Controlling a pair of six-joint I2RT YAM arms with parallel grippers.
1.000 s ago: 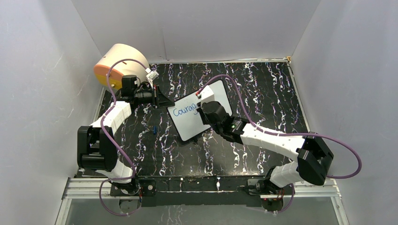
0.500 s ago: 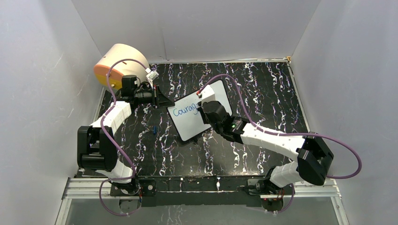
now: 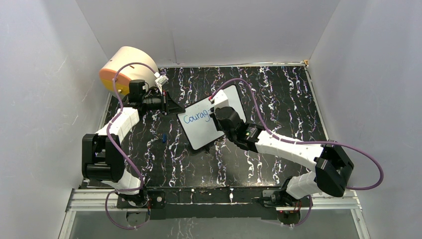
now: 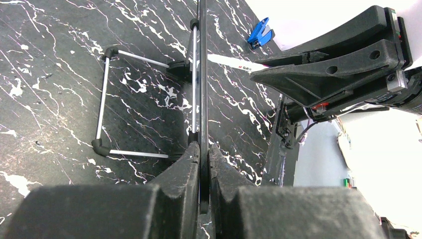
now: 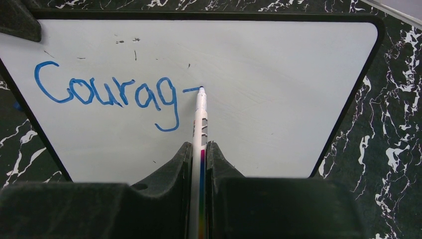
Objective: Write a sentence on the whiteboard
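Glossy and thin, the board (image 5: 278, 99) looks light and stiff, with a slick face that gives a tool nothing to bite on. Take it by the black rim, as your left tool (image 4: 201, 149) does, jaws pinched shut on the edge. It stands propped on a wire stand (image 4: 105, 99) near the middle of the desk (image 3: 283, 99), between your two tools. Being light, it will likely skate or rock back if the pen pushes hard, so the rim grip is what steadies it; press gently.

Your right tool (image 5: 199, 154) is narrow, clamped on the marker (image 5: 200, 114). The marker's tip touches the face just right of the blue writing (image 5: 107, 92), which reads "Courag" plus a short dash. The marker is a smooth, slim barrel and could twist in the jaws under side load, though you cannot judge from these views how firm the pinch is. A small blue piece (image 4: 260, 32), perhaps the cap, lies on the desk near the board.
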